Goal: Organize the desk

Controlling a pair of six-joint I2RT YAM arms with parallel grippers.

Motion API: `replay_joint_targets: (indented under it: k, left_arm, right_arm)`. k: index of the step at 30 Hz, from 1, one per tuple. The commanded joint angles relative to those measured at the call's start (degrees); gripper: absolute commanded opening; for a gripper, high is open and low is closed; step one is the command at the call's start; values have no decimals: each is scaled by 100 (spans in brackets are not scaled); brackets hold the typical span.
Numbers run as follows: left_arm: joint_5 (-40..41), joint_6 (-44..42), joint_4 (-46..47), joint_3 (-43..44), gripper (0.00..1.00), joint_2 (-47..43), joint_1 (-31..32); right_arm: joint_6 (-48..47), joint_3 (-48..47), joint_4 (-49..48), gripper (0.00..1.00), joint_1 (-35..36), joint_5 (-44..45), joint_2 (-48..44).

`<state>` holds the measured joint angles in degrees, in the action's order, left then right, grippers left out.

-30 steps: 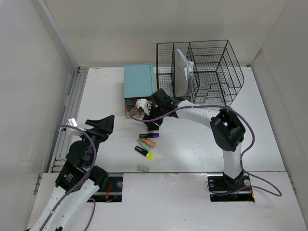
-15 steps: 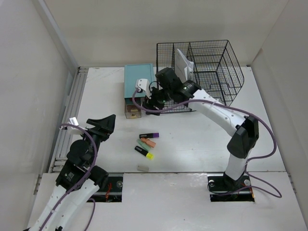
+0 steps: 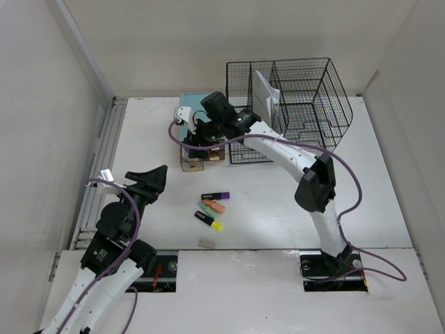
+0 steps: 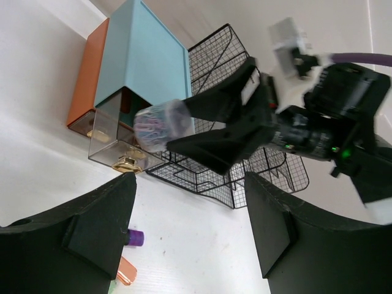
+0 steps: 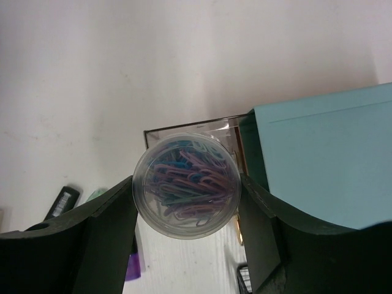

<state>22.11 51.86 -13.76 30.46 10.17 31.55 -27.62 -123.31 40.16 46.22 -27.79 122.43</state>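
A flat, matte white counter (image 3: 375,209) lies beneath both grippers, between plain white walls (image 3: 174,42). The right gripper (image 5: 187,202) clamps a clear round plastic tub (image 4: 160,124) of coloured paper clips. Under it a teal box's (image 5: 318,153) transparent drawer (image 5: 184,130) stands open. The left gripper (image 4: 190,184) is spread wide and empty.
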Motion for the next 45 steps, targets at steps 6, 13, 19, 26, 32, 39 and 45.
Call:
replay_joint_targets:
  k: [6,13,19,26,32,39,45]
  left_arm:
    - [4,-158,128,83,68,-24,35]
    - [4,-211,181,83,68,-24,35]
    - [4,-211,181,83,68,-24,35]
    - [4,-211,181,83,68,-86,35]
    - [4,-211,181,83,68,-86,35]
    - [4,-211,128,83,68,-86,35]
    - [4,-211,128,136,68,-86,35]
  right_arm:
    - [134,-554,-317,0,54,-25,255]
    - [134,-545,-193,43,54,178,255]
    - [134,-431,-298,67,54,230,202]
    - [186,-378,-298,77,54,283,97]
    - [186,-98,-369,81,54,283,-95]
    - [-58,167,-115,0,54,-647,-431]
    - [-789,43,1063,0,116,-1509,-45]
